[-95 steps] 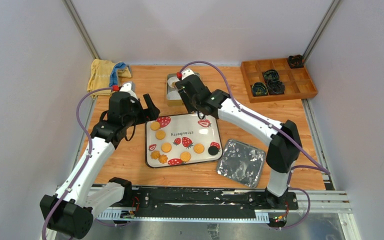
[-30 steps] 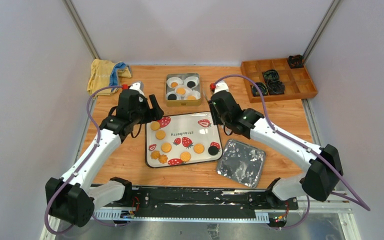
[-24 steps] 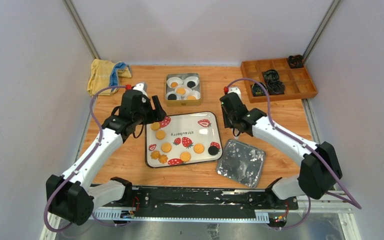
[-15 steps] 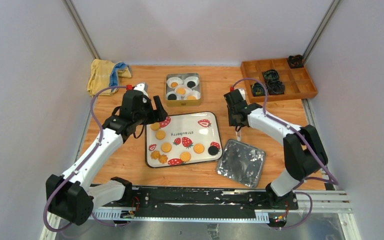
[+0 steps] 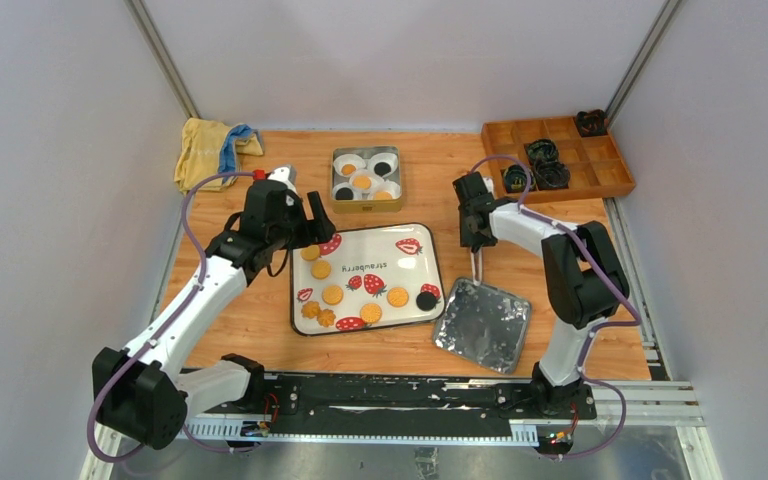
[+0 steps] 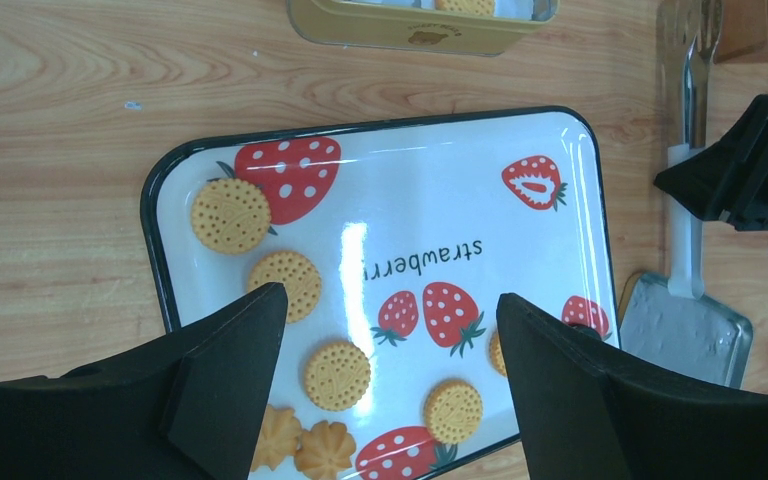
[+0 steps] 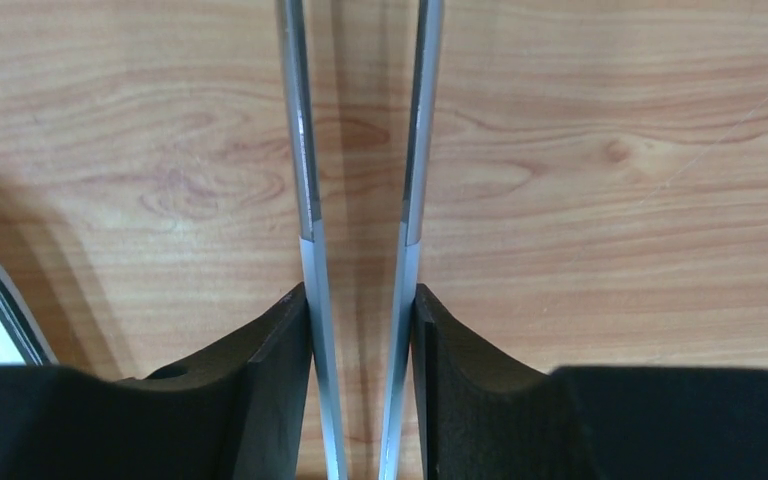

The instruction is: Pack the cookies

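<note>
Several golden cookies [image 5: 333,295] and one black cookie [image 5: 426,299] lie on the white strawberry tray [image 5: 380,245]. My left gripper [image 5: 310,222] is open and empty above the tray's far left part; the left wrist view shows cookies [image 6: 338,375] between its fingers [image 6: 230,360]. A metal tin [image 5: 365,178] behind the tray holds white paper cups with cookies. My right gripper [image 5: 472,215] is shut on metal tongs [image 5: 476,262], right of the tray. The right wrist view shows both tong arms [image 7: 305,150] squeezed between my fingers [image 7: 270,370] over bare wood.
A silver lid [image 5: 481,325] lies at the near right of the tray, by the tongs' tip. A wooden organizer [image 5: 560,160] with black items stands at the far right. A yellow and blue cloth [image 5: 215,145] lies at the far left.
My right arm has swung from over the tin to the right of the tray, with the tongs now pointing toward the lid. My left gripper has shifted slightly to the right.
</note>
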Available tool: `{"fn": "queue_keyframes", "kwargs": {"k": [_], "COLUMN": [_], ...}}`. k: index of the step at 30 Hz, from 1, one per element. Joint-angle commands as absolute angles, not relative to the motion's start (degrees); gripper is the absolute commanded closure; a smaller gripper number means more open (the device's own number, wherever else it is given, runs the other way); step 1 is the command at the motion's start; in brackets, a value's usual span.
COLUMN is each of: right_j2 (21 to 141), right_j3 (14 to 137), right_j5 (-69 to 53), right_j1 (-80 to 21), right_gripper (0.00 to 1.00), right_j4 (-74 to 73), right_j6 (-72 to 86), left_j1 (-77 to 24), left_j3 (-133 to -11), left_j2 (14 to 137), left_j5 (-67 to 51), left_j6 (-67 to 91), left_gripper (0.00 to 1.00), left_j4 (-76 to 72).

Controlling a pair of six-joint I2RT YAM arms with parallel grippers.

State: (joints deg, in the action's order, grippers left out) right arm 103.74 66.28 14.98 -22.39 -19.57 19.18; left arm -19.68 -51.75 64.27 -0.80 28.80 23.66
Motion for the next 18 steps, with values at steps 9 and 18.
{"fn": "queue_keyframes", "kwargs": {"k": [9,18], "right_j2": [111.4,116.6], "right_j3": [82.7,84.9], "right_j5": [15.4,13.8], "right_j1": [-20.1,-18.5], "right_gripper": [0.65,0.57], "right_j4": [-26.1,-28.5], "right_j6": [17.2,18.9], "left_j1": [-20.0,-20.0], "left_j3": [-52.0,-51.7], "left_j2": [64.8,63.8], "left_j5": [-0.1,2.1], "left_j6": [28.5,27.9], "left_gripper": [0.16,0.16], "left_j4": [23.5,24.3]}}
